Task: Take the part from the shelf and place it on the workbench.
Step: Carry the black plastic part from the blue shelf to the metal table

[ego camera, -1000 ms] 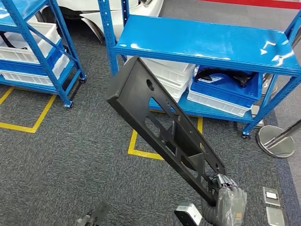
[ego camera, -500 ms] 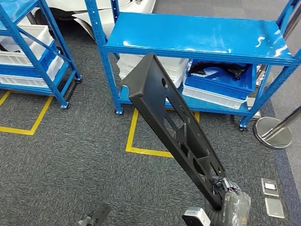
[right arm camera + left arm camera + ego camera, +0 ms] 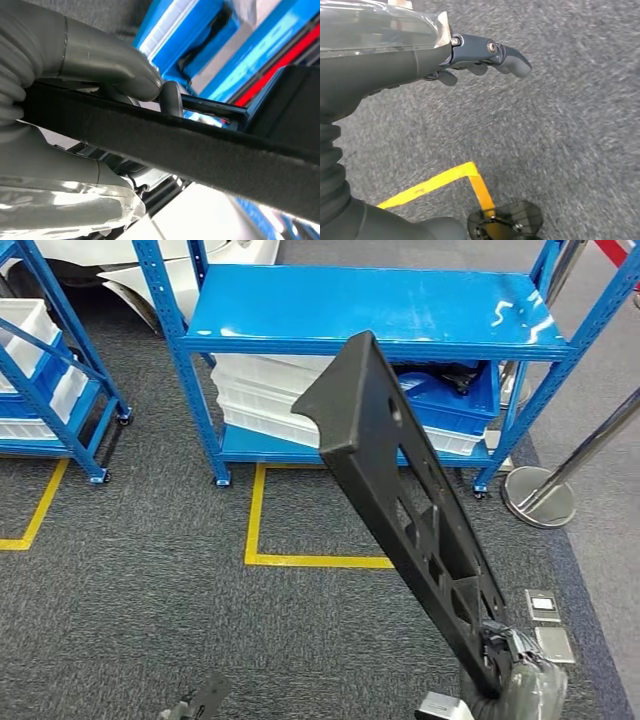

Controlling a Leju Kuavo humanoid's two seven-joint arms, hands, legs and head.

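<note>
Gripped at lower end by right hand, black part is held slanting up over carpet, before blue shelf. Left hand is seen empty, fingers extended, low above carpet.

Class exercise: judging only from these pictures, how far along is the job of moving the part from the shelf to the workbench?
Done: the long black perforated plastic part is off the blue metal shelf, whose top board is bare. In hand: the right hand grips the part's lower end, holding it tilted above the grey carpet; the left hand holds nothing. Left: reaching a workbench and setting the part down.
</note>
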